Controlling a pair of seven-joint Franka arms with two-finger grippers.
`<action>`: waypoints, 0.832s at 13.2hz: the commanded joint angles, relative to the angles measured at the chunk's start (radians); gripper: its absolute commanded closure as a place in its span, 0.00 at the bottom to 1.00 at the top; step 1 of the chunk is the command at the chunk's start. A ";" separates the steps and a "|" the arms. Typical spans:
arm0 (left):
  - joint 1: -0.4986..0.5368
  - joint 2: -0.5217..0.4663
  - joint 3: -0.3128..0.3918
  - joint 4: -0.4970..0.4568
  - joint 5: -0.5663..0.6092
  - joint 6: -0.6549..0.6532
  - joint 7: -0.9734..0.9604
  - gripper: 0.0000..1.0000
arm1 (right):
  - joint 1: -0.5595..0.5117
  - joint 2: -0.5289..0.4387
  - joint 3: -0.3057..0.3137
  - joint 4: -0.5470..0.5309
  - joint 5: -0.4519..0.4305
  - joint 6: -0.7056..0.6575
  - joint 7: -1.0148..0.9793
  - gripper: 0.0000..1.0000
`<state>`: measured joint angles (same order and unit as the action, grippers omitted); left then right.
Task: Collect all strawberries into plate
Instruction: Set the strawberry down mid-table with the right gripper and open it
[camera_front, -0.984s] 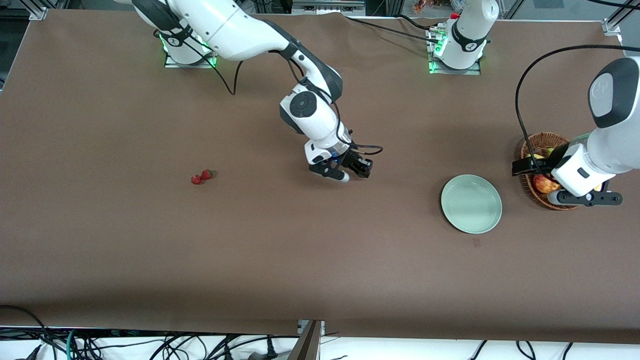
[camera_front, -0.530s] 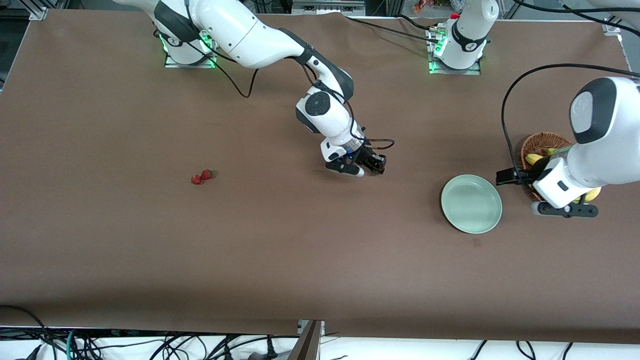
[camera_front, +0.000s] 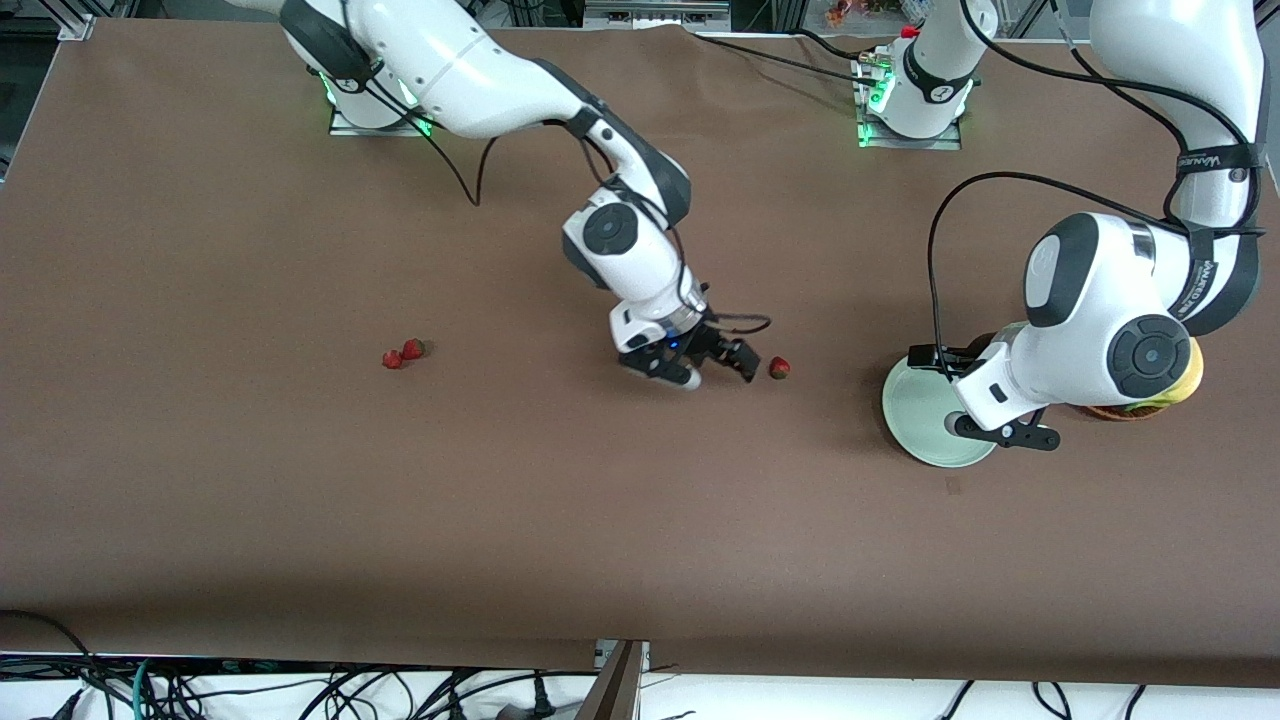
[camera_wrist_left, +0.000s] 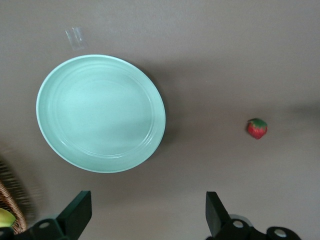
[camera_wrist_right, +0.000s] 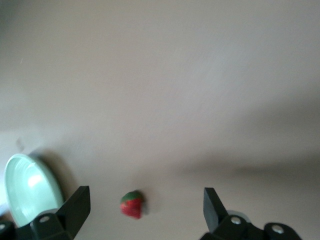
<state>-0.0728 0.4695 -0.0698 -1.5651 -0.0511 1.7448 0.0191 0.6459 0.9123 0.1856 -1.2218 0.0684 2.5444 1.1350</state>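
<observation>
One strawberry lies on the brown table between my right gripper and the plate. It also shows in the right wrist view and the left wrist view. Two more strawberries lie together toward the right arm's end. The mint-green plate is empty in the left wrist view. My right gripper is open and empty, well above the table beside the lone strawberry. My left gripper is open and empty over the plate's edge.
A wicker basket with fruit stands beside the plate toward the left arm's end, mostly hidden under my left arm. Its rim shows in the left wrist view. Cables hang off the table's front edge.
A strawberry now lies on the table beside my right gripper, which has opened and drawn back a little. My left arm has swung from over the basket to over the plate.
</observation>
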 joint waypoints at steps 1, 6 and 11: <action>-0.028 0.015 -0.007 -0.057 -0.023 0.083 0.025 0.00 | -0.090 -0.128 0.008 -0.036 -0.004 -0.266 -0.142 0.00; -0.089 0.046 -0.079 -0.151 -0.024 0.281 -0.190 0.00 | -0.285 -0.214 -0.009 -0.038 -0.004 -0.688 -0.493 0.00; -0.251 0.130 -0.074 -0.165 -0.003 0.498 -0.514 0.00 | -0.354 -0.224 -0.144 -0.076 -0.052 -0.891 -0.779 0.00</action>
<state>-0.2731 0.5721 -0.1580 -1.7241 -0.0537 2.1862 -0.3975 0.2841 0.7152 0.0982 -1.2369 0.0297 1.6793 0.4356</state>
